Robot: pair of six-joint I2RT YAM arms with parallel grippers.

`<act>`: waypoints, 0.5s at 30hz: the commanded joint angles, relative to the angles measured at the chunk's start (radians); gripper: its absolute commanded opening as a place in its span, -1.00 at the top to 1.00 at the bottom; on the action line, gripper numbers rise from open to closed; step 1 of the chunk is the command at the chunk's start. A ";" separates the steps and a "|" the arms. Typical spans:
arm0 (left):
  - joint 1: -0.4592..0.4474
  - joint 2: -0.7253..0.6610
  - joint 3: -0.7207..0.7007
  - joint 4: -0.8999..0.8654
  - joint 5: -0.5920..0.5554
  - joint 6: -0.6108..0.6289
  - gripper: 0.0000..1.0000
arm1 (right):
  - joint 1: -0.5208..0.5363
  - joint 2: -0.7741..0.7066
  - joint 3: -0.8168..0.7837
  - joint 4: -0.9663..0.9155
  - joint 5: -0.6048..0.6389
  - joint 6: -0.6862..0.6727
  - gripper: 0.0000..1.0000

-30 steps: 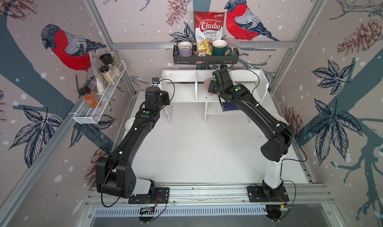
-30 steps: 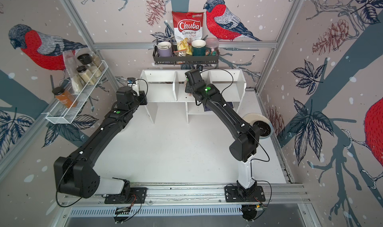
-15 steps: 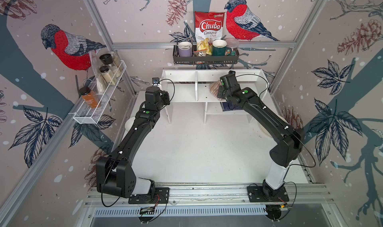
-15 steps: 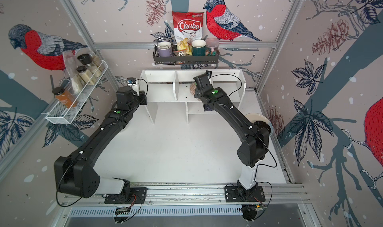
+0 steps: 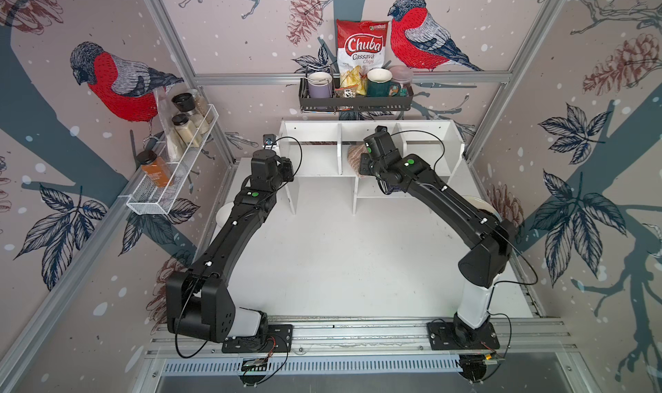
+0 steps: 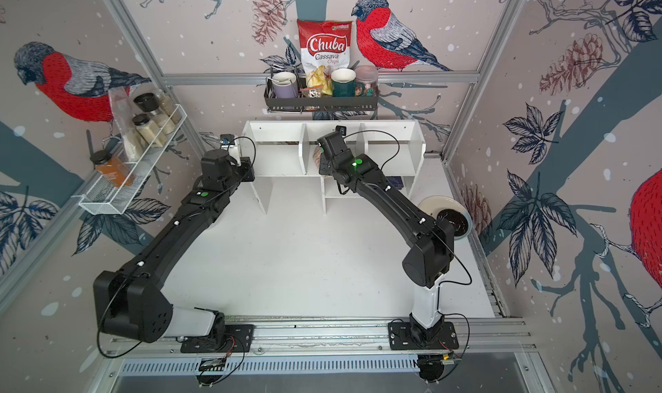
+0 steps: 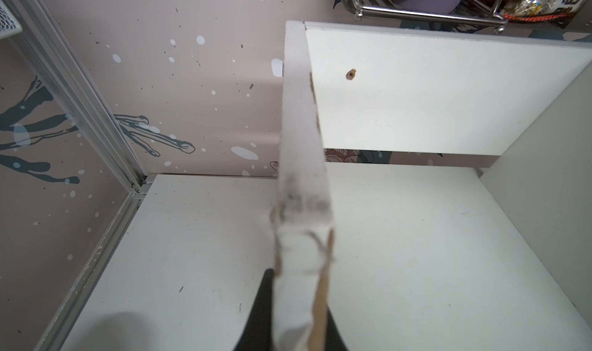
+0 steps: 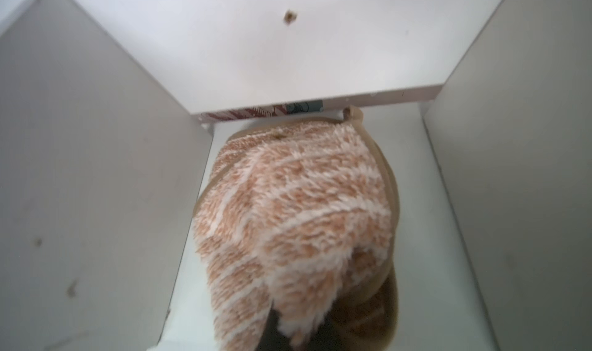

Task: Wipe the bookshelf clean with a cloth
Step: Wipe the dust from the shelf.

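Note:
The white bookshelf (image 5: 311,131) (image 6: 272,131) stands at the back of the table. The beige striped cloth (image 8: 298,205) lies bunched on the floor of its middle compartment, also seen in both top views (image 5: 355,158) (image 6: 317,156). My right gripper (image 8: 294,330) is shut on the cloth's near end, and the cloth hides most of its fingers. My left gripper (image 7: 299,301) is shut on the front edge of the bookshelf's left side panel (image 7: 301,125), one black finger on each face. From above, the left wrist (image 5: 272,169) covers its jaws.
A black wire rack (image 5: 354,102) with mugs and a chips bag hangs on the back wall above the bookshelf. A white mesh rack (image 5: 172,183) with spice jars hangs on the left wall. A plate (image 6: 447,212) sits on the table by the right arm.
My right gripper carried the cloth rightward across the middle compartment, then back to the left. The left arm has not moved.

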 commanded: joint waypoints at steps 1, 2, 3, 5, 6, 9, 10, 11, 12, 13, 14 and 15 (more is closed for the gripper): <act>0.002 0.006 0.014 -0.109 0.108 -0.094 1.00 | 0.030 -0.054 -0.017 -0.019 0.102 -0.045 1.00; 0.002 0.007 0.026 -0.121 0.107 -0.103 1.00 | 0.036 -0.069 -0.013 -0.032 0.118 -0.055 1.00; 0.002 0.008 0.038 -0.143 0.106 -0.115 1.00 | 0.041 -0.083 -0.006 -0.041 0.131 -0.064 1.00; 0.002 0.004 0.067 -0.185 0.109 -0.125 1.00 | 0.049 -0.120 0.003 -0.051 0.142 -0.069 1.00; 0.002 0.003 0.087 -0.215 0.106 -0.125 1.00 | 0.050 -0.139 0.004 -0.047 0.139 -0.068 1.00; 0.005 0.015 0.186 -0.375 0.092 -0.088 1.00 | 0.064 -0.182 0.012 -0.038 0.109 -0.063 1.00; 0.007 0.020 0.221 -0.439 0.091 -0.072 1.00 | 0.072 -0.190 0.018 -0.035 0.101 -0.066 1.00; 0.008 0.020 0.239 -0.482 0.086 -0.061 1.00 | 0.082 -0.196 0.023 -0.033 0.094 -0.072 1.00; 0.009 0.011 0.240 -0.506 0.085 -0.049 1.00 | 0.094 -0.205 0.028 -0.029 0.089 -0.076 1.00; 0.010 -0.010 0.228 -0.513 0.087 -0.038 1.00 | 0.104 -0.211 0.031 -0.024 0.085 -0.080 1.00; 0.010 -0.030 0.210 -0.511 0.086 -0.030 1.00 | 0.116 -0.219 0.033 -0.016 0.079 -0.085 1.00; 0.011 -0.045 0.192 -0.507 0.085 -0.025 1.00 | 0.126 -0.224 0.034 -0.007 0.073 -0.086 1.00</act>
